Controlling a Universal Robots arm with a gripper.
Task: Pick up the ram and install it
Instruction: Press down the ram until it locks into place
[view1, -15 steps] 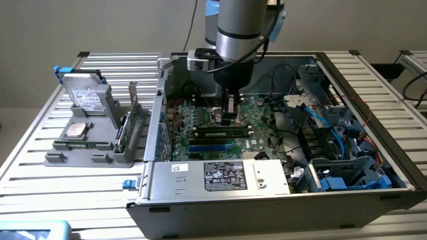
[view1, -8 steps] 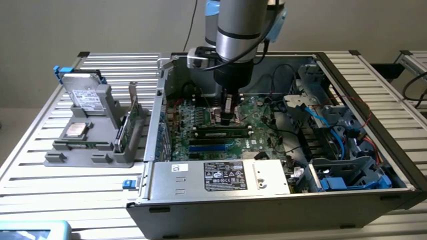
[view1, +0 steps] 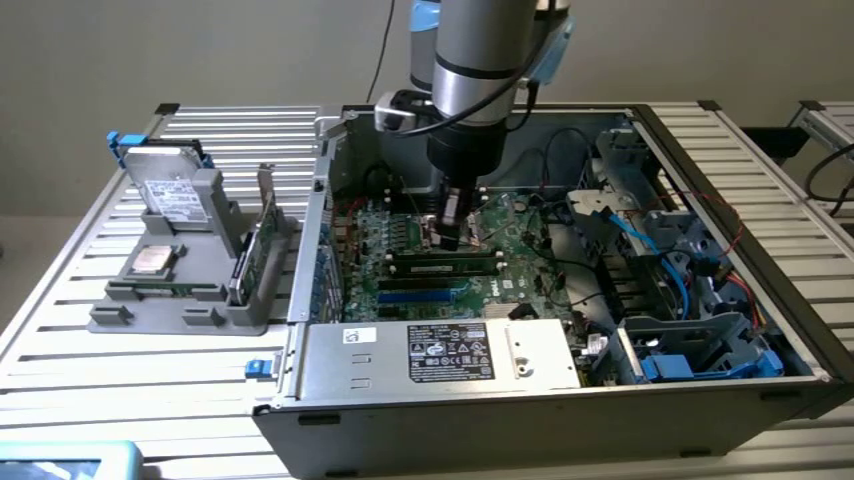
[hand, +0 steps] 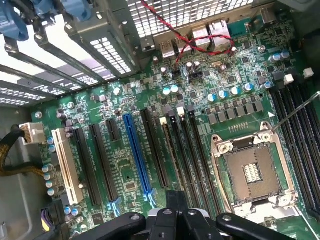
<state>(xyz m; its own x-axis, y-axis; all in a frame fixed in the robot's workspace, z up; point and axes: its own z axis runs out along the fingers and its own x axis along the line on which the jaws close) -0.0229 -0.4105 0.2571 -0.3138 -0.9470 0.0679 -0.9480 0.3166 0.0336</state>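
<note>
The arm (view1: 487, 60) reaches straight down into the open case (view1: 561, 390), its gripper (view1: 457, 232) low over the motherboard (view1: 514, 225). The jaws are clenched; they grasp nothing. A ram (view1: 445, 268) sits seated in a slot just in front of the gripper. The case lies on a slatted metal table (view1: 80, 330), with a grey holder (view1: 187, 300) of parts at the exterior view's left.

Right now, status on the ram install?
Gripper shut, low over motherboard slots. Ram standing in a slot beside it. Blue cables well aside.
</note>
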